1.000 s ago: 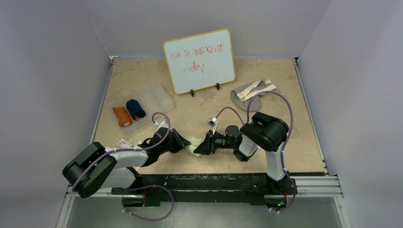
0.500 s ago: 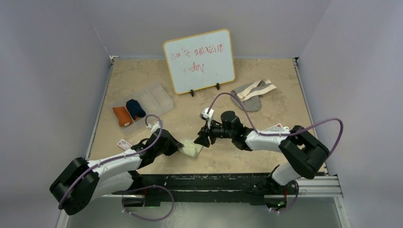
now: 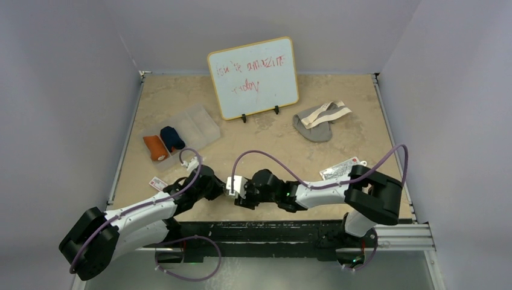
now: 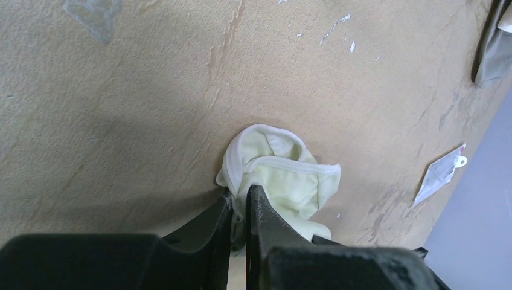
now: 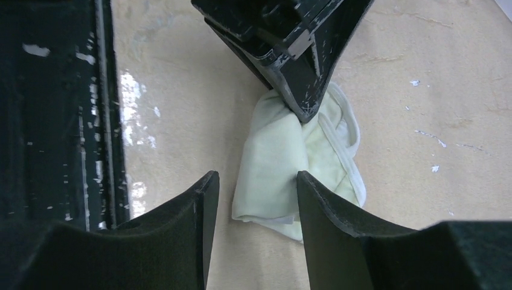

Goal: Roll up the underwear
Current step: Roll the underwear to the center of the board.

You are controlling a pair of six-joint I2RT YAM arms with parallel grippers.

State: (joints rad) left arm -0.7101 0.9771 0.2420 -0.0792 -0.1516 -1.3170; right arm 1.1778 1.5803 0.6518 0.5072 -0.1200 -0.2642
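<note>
The pale cream underwear (image 4: 284, 175) lies bunched and partly folded on the table near its front edge. My left gripper (image 4: 240, 202) is shut on the garment's near edge. My right gripper (image 5: 253, 181) is open, its two fingers straddling the cream underwear (image 5: 275, 157) just above it, facing the left gripper (image 5: 302, 103). In the top view the right gripper (image 3: 241, 196) covers the garment next to the left gripper (image 3: 221, 186). An orange roll (image 3: 155, 147) and a navy roll (image 3: 171, 138) sit in a clear tray (image 3: 199, 124). The grey underwear with beige waistband (image 3: 317, 121) lies flat at the back right.
A whiteboard (image 3: 253, 77) stands at the back centre. White printed cards lie at the front left (image 3: 159, 182) and right (image 3: 341, 169). The black front rail (image 5: 60, 121) runs close beside the right gripper. Walls close the table on three sides.
My right arm has turned its gripper and opened it wider over the cream underwear. My left gripper has kept its hold and drawn slightly left.
</note>
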